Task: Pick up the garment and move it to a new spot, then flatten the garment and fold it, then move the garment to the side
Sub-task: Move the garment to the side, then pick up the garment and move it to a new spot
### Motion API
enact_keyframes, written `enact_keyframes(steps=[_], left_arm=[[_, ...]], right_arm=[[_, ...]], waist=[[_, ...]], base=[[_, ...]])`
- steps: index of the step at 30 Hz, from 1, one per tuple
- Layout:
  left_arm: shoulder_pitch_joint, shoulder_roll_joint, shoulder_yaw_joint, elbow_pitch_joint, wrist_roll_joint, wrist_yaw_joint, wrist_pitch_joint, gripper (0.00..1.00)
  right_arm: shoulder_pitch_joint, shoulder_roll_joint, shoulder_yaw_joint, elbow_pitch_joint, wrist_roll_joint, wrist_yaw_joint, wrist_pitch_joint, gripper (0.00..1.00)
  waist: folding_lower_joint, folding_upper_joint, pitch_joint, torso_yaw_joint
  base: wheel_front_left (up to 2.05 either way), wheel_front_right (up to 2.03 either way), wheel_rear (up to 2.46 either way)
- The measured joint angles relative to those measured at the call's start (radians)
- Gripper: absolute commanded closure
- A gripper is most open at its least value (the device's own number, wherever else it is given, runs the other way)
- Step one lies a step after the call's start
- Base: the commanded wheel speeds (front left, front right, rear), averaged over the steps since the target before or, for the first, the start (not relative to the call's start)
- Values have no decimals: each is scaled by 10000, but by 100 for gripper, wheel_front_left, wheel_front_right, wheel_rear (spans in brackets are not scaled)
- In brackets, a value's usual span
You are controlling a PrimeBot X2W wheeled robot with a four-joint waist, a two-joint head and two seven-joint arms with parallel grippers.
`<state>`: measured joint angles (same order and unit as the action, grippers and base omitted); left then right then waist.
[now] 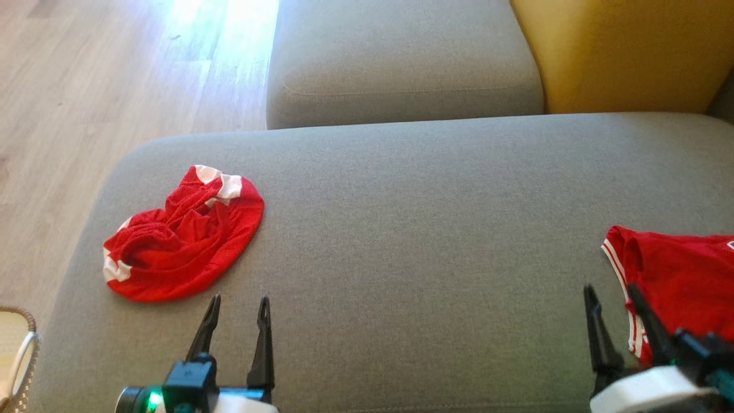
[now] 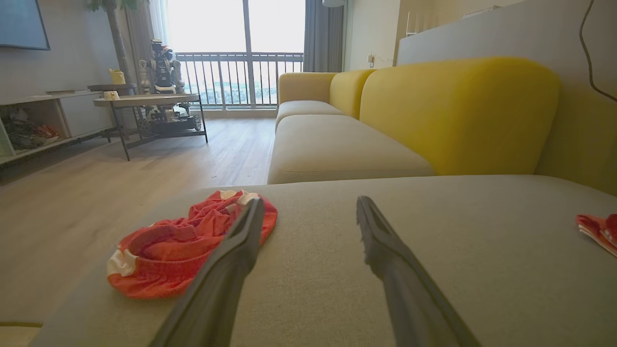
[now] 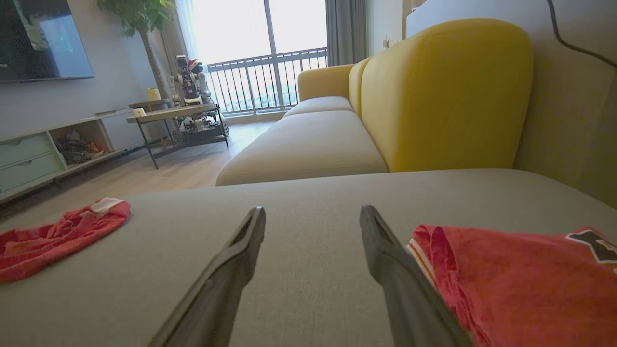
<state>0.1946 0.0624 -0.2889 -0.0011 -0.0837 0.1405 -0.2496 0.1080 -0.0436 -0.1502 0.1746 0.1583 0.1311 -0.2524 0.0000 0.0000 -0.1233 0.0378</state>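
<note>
So, nothing grabbed yet.
Both your left claw [image 1: 239,299] and right claw [image 1: 610,289] hang released over the grey sofa seat [image 1: 430,229]; the crumpled red garment [image 1: 183,235] lies just ahead of the left one, likely your pick.

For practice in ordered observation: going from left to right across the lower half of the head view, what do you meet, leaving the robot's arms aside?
basket → crumpled red garment → bare grey cushion → flat red garment
</note>
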Motion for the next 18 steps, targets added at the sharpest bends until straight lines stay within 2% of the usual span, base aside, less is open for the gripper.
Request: enact_keyframes(steps=[11,18], left_arm=[[364,73,59,-21,750,117,0,0],[364,136,52,-27,819,272,0,0]], right_arm=[[485,40,94,-180,-44,0,0,0],[500,40,207,-125,-44,0,0,0]], waist=[[0,0,-89,148],[0,0,-170,337]], base=[[0,0,0],[0,0,0]])
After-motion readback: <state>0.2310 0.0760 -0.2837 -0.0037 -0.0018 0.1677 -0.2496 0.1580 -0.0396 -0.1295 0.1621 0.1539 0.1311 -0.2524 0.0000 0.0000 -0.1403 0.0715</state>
